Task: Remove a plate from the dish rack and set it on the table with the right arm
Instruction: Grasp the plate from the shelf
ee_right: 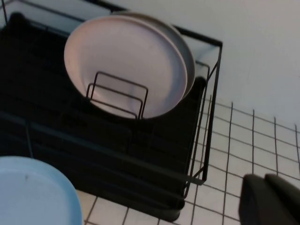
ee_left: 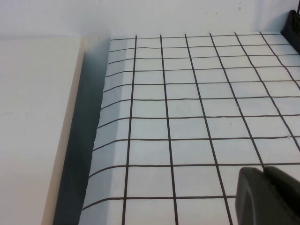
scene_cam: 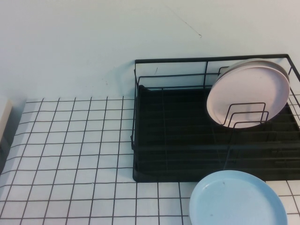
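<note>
- Two arms belong to this rig, yet neither shows in the high view; each tool appears only as a dark corner in its own wrist view.
- Left side of the high view: bare gridded tabletop (scene_cam: pixel 75 154). The left tool (ee_left: pixel 268 196) hangs low over it, near a pale board (ee_left: pixel 33 131) beyond the tabletop's edge. I cannot tell how far it is open, and nothing is seen in it.
- Centre to right: the black dish rack (scene_cam: pixel 168 154) sits on the tabletop against the wall.
- Upper right of the high view: the pink plate (scene_cam: pixel 248 91) stands on edge in the rack's wire loops, with an off-white plate (scene_cam: pixel 253 62) just behind it.
- Lower right: a light blue plate (scene_cam: pixel 236 199) lies flat, in front of the rack.
- The right tool (ee_right: pixel 269 199) hovers outside the rack's corner, apart from the pink plate; its opening cannot be told, and it holds nothing visible.
- Judgement: the reach is the step in hand. Approach from above, take only the pink rim, lift straight up to clear the loops, and set down away from the blue plate.
</note>
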Controlling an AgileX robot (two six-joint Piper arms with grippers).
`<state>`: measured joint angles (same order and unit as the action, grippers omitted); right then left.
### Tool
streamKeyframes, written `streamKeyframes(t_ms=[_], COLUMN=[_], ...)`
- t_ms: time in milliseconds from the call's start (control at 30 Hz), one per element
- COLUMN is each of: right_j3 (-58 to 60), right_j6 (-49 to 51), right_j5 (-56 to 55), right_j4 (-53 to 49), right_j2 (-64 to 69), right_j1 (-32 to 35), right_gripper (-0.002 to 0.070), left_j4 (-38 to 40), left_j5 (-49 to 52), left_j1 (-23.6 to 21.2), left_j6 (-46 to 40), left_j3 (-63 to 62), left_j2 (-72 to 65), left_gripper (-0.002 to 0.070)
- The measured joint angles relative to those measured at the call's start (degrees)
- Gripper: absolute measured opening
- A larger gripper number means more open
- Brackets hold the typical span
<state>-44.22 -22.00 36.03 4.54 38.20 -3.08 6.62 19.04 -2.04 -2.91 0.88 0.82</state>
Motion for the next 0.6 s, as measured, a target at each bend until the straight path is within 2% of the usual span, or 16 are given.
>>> streamKeyframes(t_ms=[300,367,467,600], right_j3=[-10.2,-11.1,-12.2,-13.1], right_j6=[-16.9,-19.7,-23.9,-28.9], right_j5=[-0.5,-2.0,-4.5,-10.0], right_j4=[1.9,2.5,3.2,5.1], right_j2=[24.1,28.5,33.6,38.5], right_j1=[0.0,0.0,0.0,0.0], right_gripper=[-0.0002,0.0017,0.0123,0.0351], left_j4=[0.0,0.0,0.0,0.0], left_j5=[0.0,0.0,0.0,0.0], left_j1=[0.0,0.0,0.0,0.0], left_j6=[0.0,0.0,0.0,0.0], left_j3=[0.0,0.0,0.0,0.0], left_j2=[0.0,0.0,0.0,0.0], left_gripper=[-0.0004,-0.0004,-0.0004,-0.0004])
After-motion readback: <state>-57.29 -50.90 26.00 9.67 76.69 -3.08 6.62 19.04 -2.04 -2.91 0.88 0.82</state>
